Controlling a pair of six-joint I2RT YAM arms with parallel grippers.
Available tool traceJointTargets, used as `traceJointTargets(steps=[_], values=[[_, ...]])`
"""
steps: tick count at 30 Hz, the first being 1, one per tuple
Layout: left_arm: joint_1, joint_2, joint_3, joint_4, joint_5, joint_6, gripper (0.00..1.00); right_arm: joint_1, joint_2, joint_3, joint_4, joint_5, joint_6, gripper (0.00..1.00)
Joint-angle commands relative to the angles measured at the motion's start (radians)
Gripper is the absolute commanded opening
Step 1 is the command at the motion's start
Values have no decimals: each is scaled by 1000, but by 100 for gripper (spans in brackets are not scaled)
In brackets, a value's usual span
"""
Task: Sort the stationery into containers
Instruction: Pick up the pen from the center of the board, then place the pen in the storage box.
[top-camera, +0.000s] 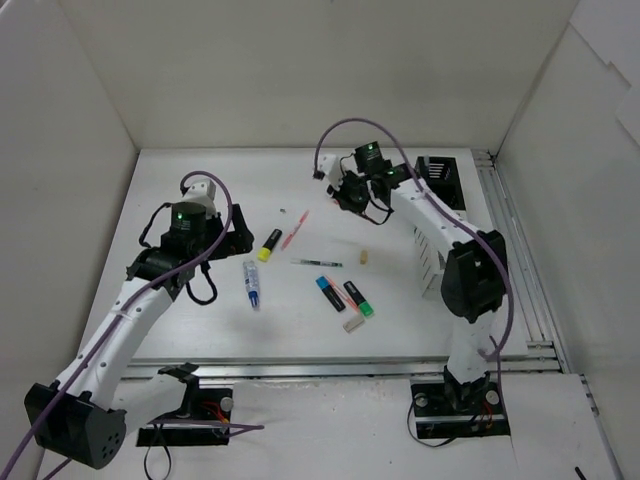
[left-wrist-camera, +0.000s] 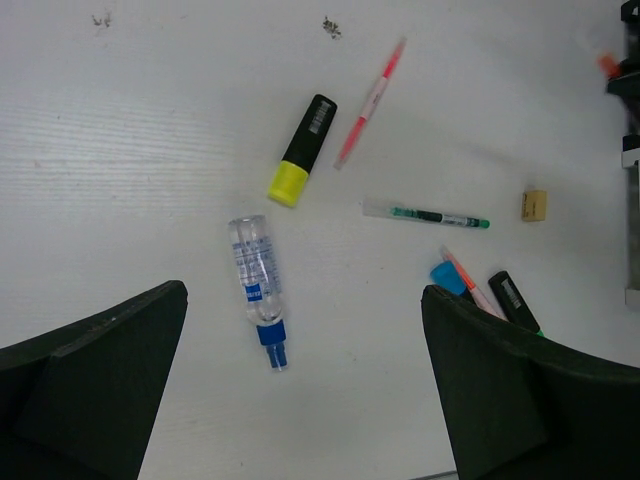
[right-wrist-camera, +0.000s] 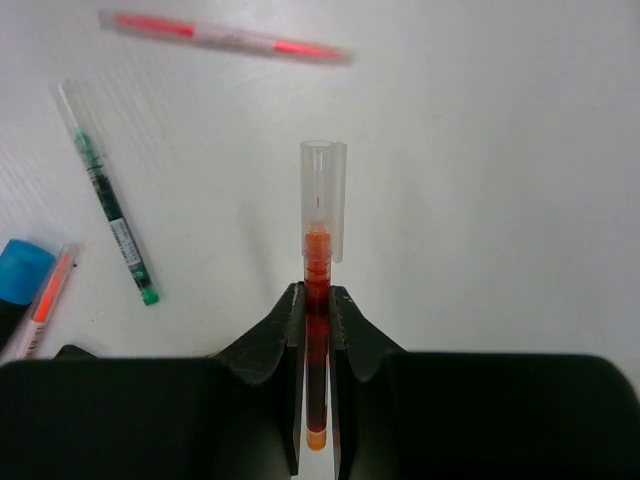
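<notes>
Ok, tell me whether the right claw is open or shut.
Shut: the right claw pinches the orange pen by its barrel, with no gap either side.

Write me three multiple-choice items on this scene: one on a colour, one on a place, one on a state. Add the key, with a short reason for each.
1. What colour is the ink in the pen held by the right gripper?
A. Green
B. Orange-red
C. Blue

2. Where does the yellow highlighter lie?
A. On the table, farther from the arm bases than the white-blue tube
B. Stacked on the tube
C. Between the right gripper's fingers

3. How is the left gripper?
A. Shut on the tube
B. Shut on the highlighter
C. Open, holding nothing

Key:
1 B: the right wrist view shows orange-red ink in the clear barrel between the shut fingers.
2 A: the top view shows it flat on the table beyond the tube, apart from it.
3 C: the left wrist view shows its fingers wide apart, gripping nothing.
</notes>
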Motion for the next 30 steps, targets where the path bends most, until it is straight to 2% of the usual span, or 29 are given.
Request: traceJointTargets(steps=[1,3,7,13,19,20,21,22,30], values=[[7,42,90,99,34,55,99,-31,-188,-21,171,-26,95,0],[7,88,124,105,40,74,100,-59,-228,-44,265,14,138,0],[7,165,198,103,44,133,100,-189,-247,-83,471,113,327,0],[17,278,299,106,40,194,99,-382,-219,-153,852,80,526,0],[51,378,373,146,115,246,100,-464,-101,-89,947,114,564,0],[60,395,400,146,123,249,99,-446,-84,-77,961,118,567,0],[69,410,413,143,124,256,99,-508,-52,-71,975,121,561,0],[69,445,428,134,132,263,100,-515,-40,-67,993,126,561,0],[91,605,549,122,245,341,99,-544,2,-126,1067,149,537,0]])
